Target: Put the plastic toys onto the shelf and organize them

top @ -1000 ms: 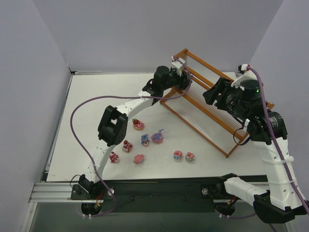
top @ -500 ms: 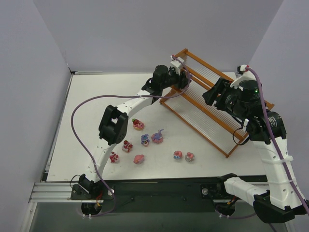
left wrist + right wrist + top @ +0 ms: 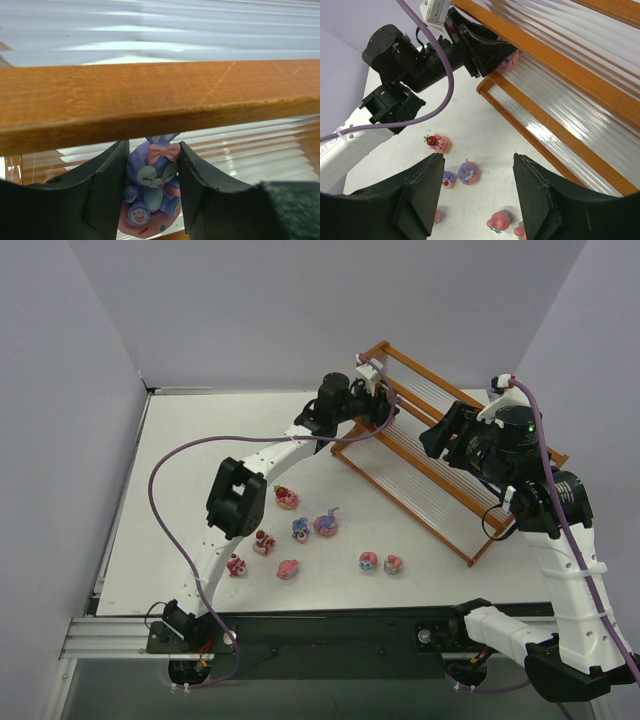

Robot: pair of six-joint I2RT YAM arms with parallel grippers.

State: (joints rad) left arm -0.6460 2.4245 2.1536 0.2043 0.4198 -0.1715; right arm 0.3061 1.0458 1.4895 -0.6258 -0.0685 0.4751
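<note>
At the left end of the shelf (image 3: 440,490), the left tool (image 3: 151,155) pinches a purple bunny toy (image 3: 152,187) just below a wooden rail. The right tool (image 3: 477,157) hangs spread above the shelf, holding nothing. Eight more toys (image 3: 301,530) lie on the white bench (image 3: 180,460).

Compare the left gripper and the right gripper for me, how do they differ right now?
The left gripper is shut on a purple bunny toy; the right gripper is open and holds nothing. The left gripper sits close under a wooden rail of the shelf; the right gripper hangs above the shelf, apart from it, with loose toys in view below. Both have black fingers.
</note>
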